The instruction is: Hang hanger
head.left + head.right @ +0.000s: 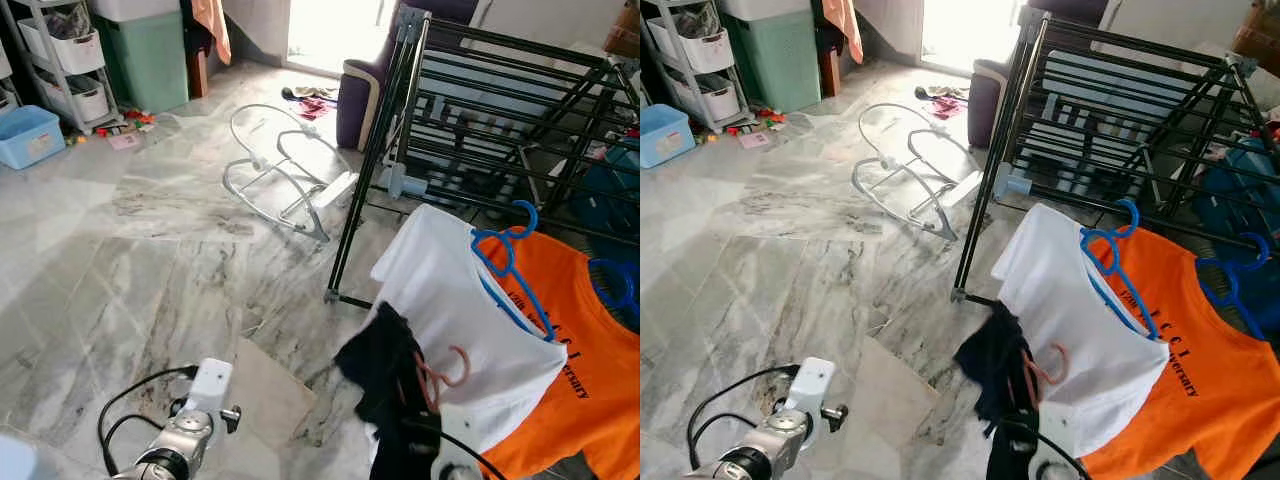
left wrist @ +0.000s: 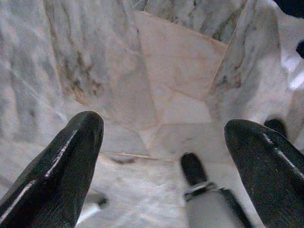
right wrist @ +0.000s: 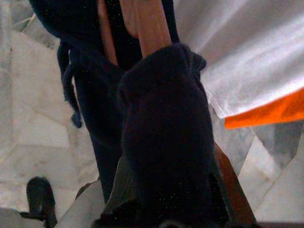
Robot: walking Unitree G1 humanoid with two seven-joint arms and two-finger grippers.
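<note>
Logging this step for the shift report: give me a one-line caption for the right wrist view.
Right gripper holds pink hanger with dark garment, beside white shirt.

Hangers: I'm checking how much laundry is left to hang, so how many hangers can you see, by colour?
Blue hangers: 2, one on the white shirt at, one further right at
Pink hanger: 1, with the dark garment in the right gripper
Total: 3

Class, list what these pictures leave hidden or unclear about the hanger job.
- Right gripper: the dark garment covers its fingers in the right wrist view.
- Pink hanger: its shoulders are buried in that garment.
- Orange shirt: its lettering is cut off by the white shirt.
</note>
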